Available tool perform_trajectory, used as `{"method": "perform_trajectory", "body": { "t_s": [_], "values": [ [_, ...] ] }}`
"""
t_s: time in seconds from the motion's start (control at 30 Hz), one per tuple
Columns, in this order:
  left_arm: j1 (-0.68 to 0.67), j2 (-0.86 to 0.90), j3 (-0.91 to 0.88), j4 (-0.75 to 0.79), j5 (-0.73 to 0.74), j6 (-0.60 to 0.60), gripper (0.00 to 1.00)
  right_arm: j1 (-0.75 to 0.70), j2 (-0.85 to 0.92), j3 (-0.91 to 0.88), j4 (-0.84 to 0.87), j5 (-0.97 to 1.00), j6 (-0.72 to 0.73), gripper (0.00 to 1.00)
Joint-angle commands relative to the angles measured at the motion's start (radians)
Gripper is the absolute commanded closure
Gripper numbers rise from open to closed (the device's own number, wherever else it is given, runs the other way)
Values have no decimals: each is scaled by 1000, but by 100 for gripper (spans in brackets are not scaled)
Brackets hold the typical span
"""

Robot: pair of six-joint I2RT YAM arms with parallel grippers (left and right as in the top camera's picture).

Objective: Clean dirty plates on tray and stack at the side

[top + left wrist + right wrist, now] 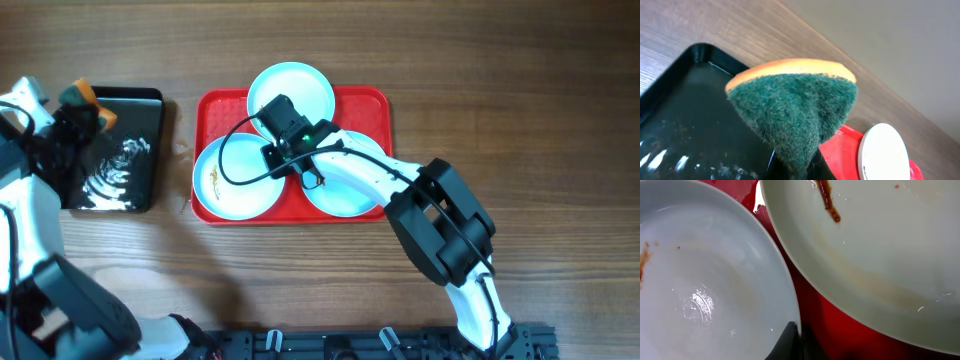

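Note:
Three white plates lie on the red tray (372,105): one at the back (305,85), one at the front left (235,185) with a yellowish smear, one at the front right (345,195). My right gripper (280,140) is low over the tray's middle where the plates meet. In the right wrist view its fingers (797,337) pinch the rim of one plate (705,270); a second plate (880,240) with a brown smear lies beside it. My left gripper (800,167) is shut on a green and orange sponge (795,105), also in the overhead view (85,100), above a black tray.
The smaller black tray (135,180) holds water and foam at the left of the table. A bare strip of wood lies between it and the red tray. The right arm (440,220) crosses the front right of the table.

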Motion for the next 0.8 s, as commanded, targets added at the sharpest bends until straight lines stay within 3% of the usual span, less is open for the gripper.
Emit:
{"method": "perform_trajectory", "body": {
  "t_s": [0.0,0.1,0.27,0.33,0.47,0.63,0.7,0.77],
  "values": [
    [-16,35,-50,-47,-154,128,96,-2,18,-4,0,11,-10,96],
    [-24,119,-98,-24,-195,146,96,-2,18,-4,-2,11,-11,96],
    [-20,-80,-51,-11,60,127,96,-2,18,-4,-5,11,-10,96],
    [-22,-160,-51,-68,60,127,96,-2,18,-3,-3,7,-10,96],
    [-51,-148,-51,-301,61,127,96,-3,18,-2,-5,0,-27,96],
    [-259,-85,-52,-445,68,81,96,-30,18,-2,5,-124,-29,96],
    [-331,-61,-52,-445,18,73,96,-39,18,-2,3,-151,-29,96],
    [-399,-22,-52,-446,-89,-11,96,-51,18,-2,3,-204,-30,96]
  ]
}}
